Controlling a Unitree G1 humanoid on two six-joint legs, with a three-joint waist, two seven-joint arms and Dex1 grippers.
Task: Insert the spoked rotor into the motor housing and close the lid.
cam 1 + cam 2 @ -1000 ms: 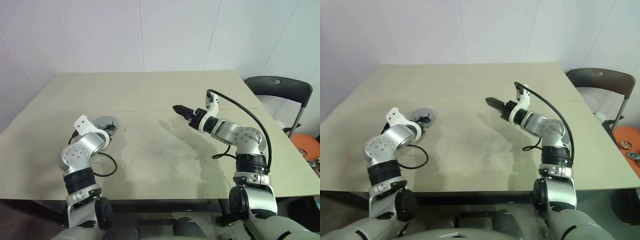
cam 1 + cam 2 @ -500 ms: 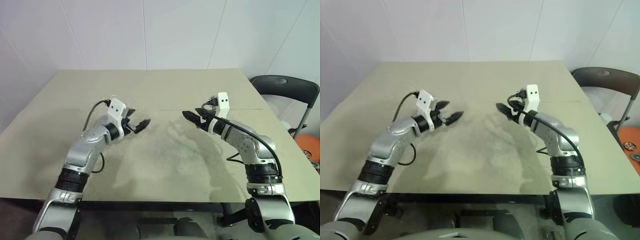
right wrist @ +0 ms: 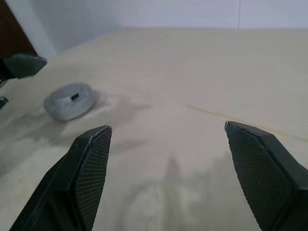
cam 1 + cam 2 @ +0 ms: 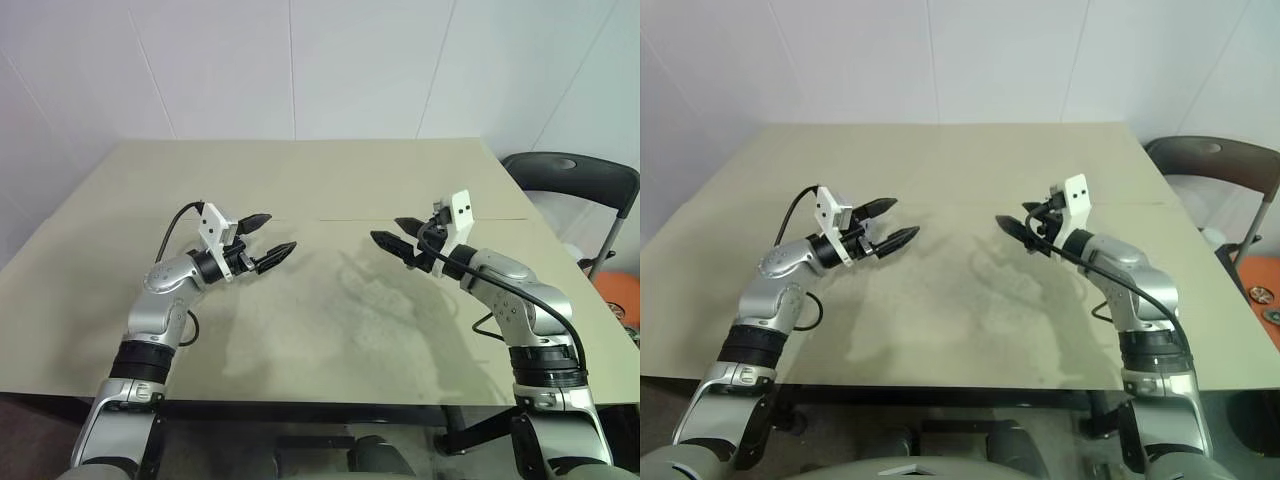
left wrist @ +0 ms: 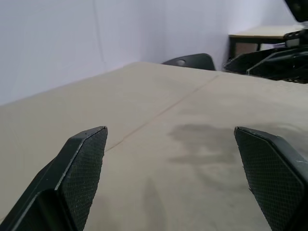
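My left gripper (image 4: 268, 236) hovers level over the left half of the beige table (image 4: 320, 170), open and empty, pointing toward the centre. Opposite it my right gripper (image 4: 392, 233) is also open and empty, aimed back at the left one. In the right wrist view a round grey lid (image 3: 70, 100) lies flat on the table, just beyond the left gripper's fingertips (image 3: 21, 65). I cannot tell what lies under it. In the head views my left gripper covers that spot. The spoked rotor and the motor housing are hidden or out of view.
A black chair (image 4: 565, 170) stands past the table's right edge, with an orange object (image 4: 622, 290) lower beside it. A thin seam (image 4: 340, 219) runs across the tabletop. The left wrist view looks between its fingers (image 5: 86, 163) at bare table, with the right gripper (image 5: 269, 55) at the upper right.
My left gripper has lifted off the table beside the grey disc, rolled over and swung toward the centre. My right gripper has drawn back to the right and rolled.
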